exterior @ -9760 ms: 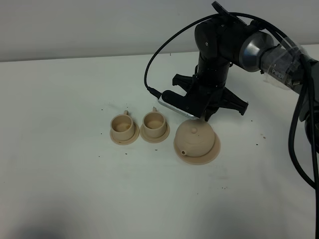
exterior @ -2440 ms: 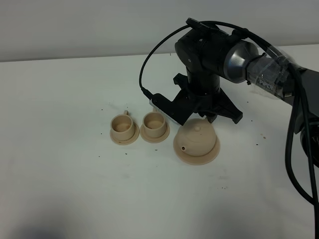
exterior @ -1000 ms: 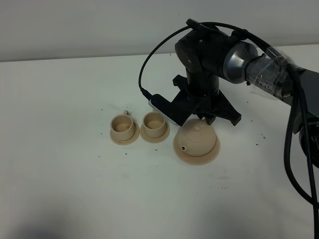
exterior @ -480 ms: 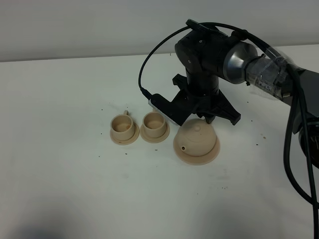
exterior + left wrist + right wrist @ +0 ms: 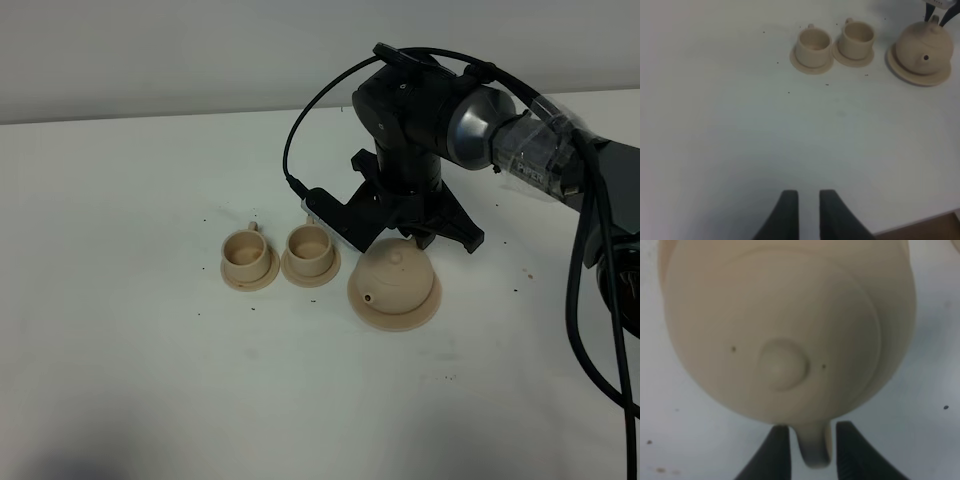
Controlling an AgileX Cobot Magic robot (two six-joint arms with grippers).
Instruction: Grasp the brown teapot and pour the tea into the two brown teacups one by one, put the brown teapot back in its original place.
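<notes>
Bench (image 5: 150,350) carries everything; landmark is the teapot (image 5: 395,280). It sits upright on its wide saucer (image 5: 428,308), lid on and not lifted. The right arm (image 5: 420,110) hangs over the teapot's back side. The right claw (image 5: 812,452) is down at the loop handle (image 5: 814,439), with one finger (image 5: 776,450) on each side. The gaps look hairline, but it is not clenched on the handle, only bracketing it. The left claw (image 5: 809,210) is well apart from the teapot, slightly parted and grasping nothing.

Risks, biggest first:
- Teapot: the grip point is a thin loop far from the pot's middle. If the bite is loose or off-centre, the pot will likely pivot about the handle on lift. It could then nose down or drop back onto the saucer.
- Arm: the wrist body rides low beside the teapot. A careless swing toward the cups could clip one.
- Saucer: it may drag or shift as the pot leaves, which spoils the return spot.
- Teacups: one (image 5: 309,245) is just beside the teapot's saucer, the other (image 5: 247,255) further out on the same side. Their mouths are small, so a fast tilt probably overshoots onto the bench.
- Lid knob (image 5: 782,365): nothing holds the lid, so a steep pour could slide it off.
- Spout (image 5: 369,297): it faces away from the claw. The tea level is unseen, so pour timing is a guess.
</notes>
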